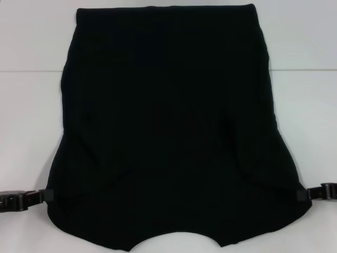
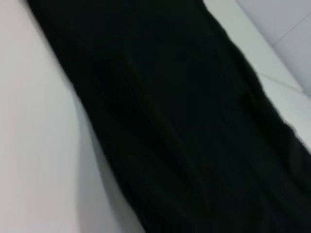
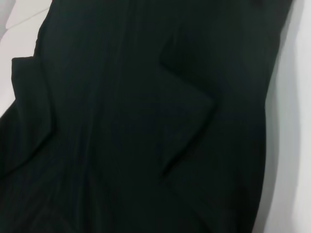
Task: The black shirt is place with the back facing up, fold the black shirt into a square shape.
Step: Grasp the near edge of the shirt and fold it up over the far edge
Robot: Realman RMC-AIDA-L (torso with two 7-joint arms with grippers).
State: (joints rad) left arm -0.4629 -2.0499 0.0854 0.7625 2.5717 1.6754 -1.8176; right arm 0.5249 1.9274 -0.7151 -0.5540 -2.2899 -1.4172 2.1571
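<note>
Here the black shirt (image 1: 168,121) covers most of the white tabletop (image 1: 31,95) in the head view, its straight hem edge at the far side and the curved neck opening at the near edge, closest to the robot. The cloth is plain black on the side that shows; no lettering is visible. Both sleeves are folded inward onto the body of the shirt, leaving 2 angled flaps, 1 on the left half and 1 on the right half, so the outline widens toward the near corners.

The left tool (image 1: 48,195) reaches in from the left edge of the head view and is pinching the near left corner of the shirt, its tip overlapping the cloth edge. The right tool (image 1: 303,194) comes in from the right edge and is pinching the near right corner in the same way. Both sit low, at the level of the tabletop.

The left wrist view shows only a long band of black cloth (image 2: 184,126) lying across the pale tabletop (image 2: 39,145), with soft creases running along it. The right wrist view is filled with the shirt (image 3: 121,121), a pointed folded flap standing out near its middle, and a strip of tabletop (image 3: 296,145) along 1 side.

A faint seam line crosses the tabletop behind the shirt's far half.
</note>
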